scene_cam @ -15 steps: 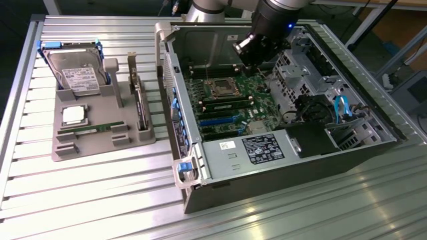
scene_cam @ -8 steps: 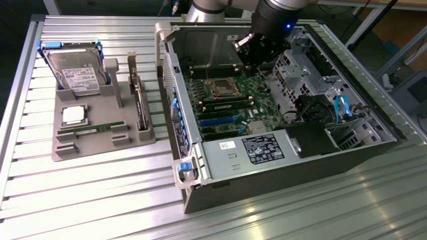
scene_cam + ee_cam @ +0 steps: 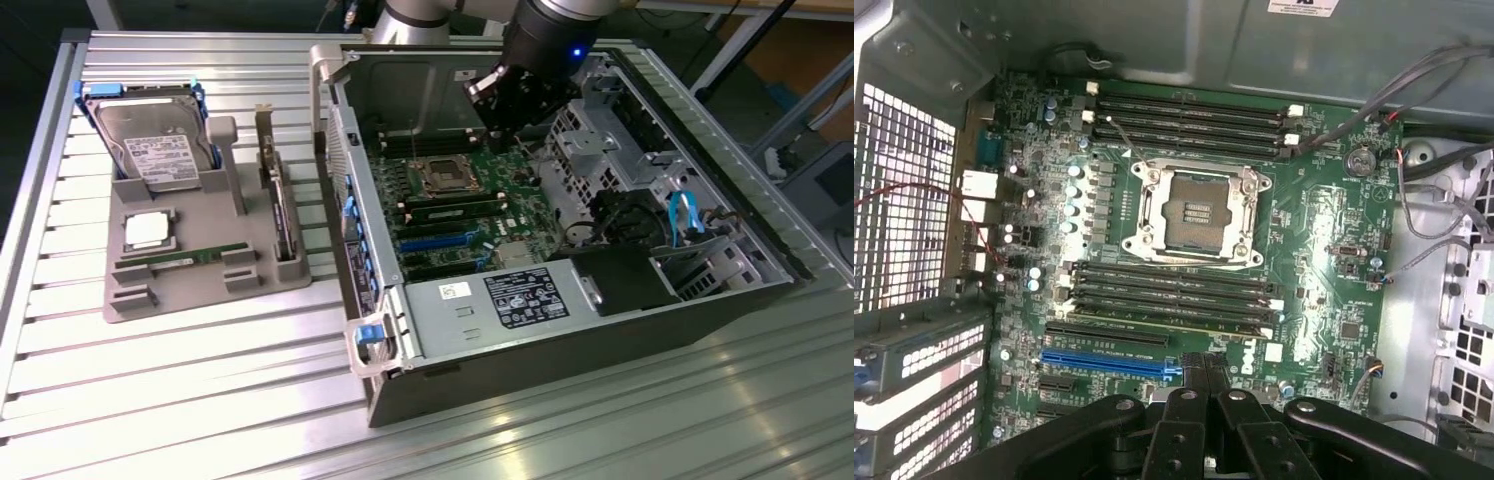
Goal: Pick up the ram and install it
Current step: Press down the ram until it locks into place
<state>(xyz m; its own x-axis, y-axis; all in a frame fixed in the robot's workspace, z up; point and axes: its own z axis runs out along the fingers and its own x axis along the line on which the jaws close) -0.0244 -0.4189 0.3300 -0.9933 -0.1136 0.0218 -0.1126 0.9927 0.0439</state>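
The arm (image 3: pixel 534 30) is cut off at the exterior view's twelve o'clock edge and hides part of the case's (image 3: pixel 587 330) far wall. The label's (image 3: pixel 523 293) print is too small to read. In the wrist view, the gripper's (image 3: pixel 1202 372) base is cropped.

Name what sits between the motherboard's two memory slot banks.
The open processor socket, framed in metal, lies between one slot bank and the other bank, as the wrist view shows.
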